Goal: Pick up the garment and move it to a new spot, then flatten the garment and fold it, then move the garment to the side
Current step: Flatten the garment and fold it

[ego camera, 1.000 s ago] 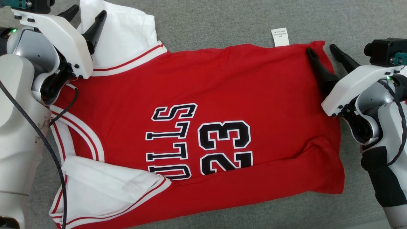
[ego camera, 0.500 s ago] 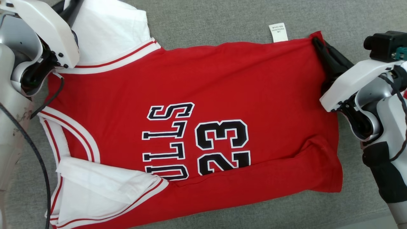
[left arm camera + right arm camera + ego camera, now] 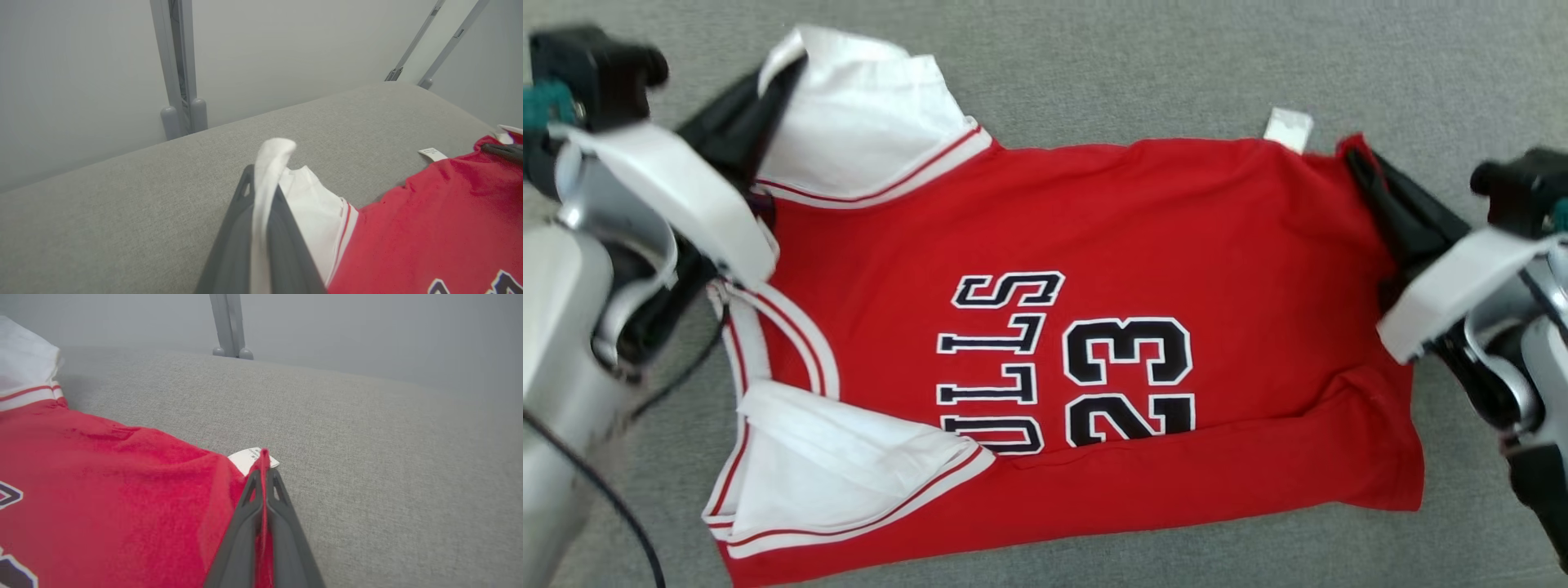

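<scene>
From the head camera, I saw the red shirt (image 3: pixel 1094 229) lying flat on the grey cushion (image 3: pixel 1143 65). Its long way ran from left to right. The neck and white sleeves were at the left end and the bottom hem was at the right end. The left gripper (image 3: pixel 783 77) was at the far left corner of the shirt. Its two fingers were pinched shut on the far sleeve (image 3: pixel 866 122). The right gripper (image 3: pixel 1357 162) was at the far right corner, pinched shut on the red hem, just beside a small white label (image 3: pixel 1289 129). So each arm had one end of the far edge, and the rest of the shirt lay on the side nearer to me.

From the left wrist camera, I saw a strip of white sleeve squeezed between the two dark fingers, with no gap. The red body of the shirt went off to the right. A grey post (image 3: pixel 179 81) stood past the far edge of the cushion.

From the right wrist camera, I saw a thin fold of red cloth caught between the fingers, which were closed tight on it. The label peeked out at the tips. The shirt spread away to the left, and bare cushion lay to the right.

I thought the next move would depend on that far edge. With both far corners held, the two arms would have to lift and travel together, so the long edge stayed straight and tight between them.
</scene>
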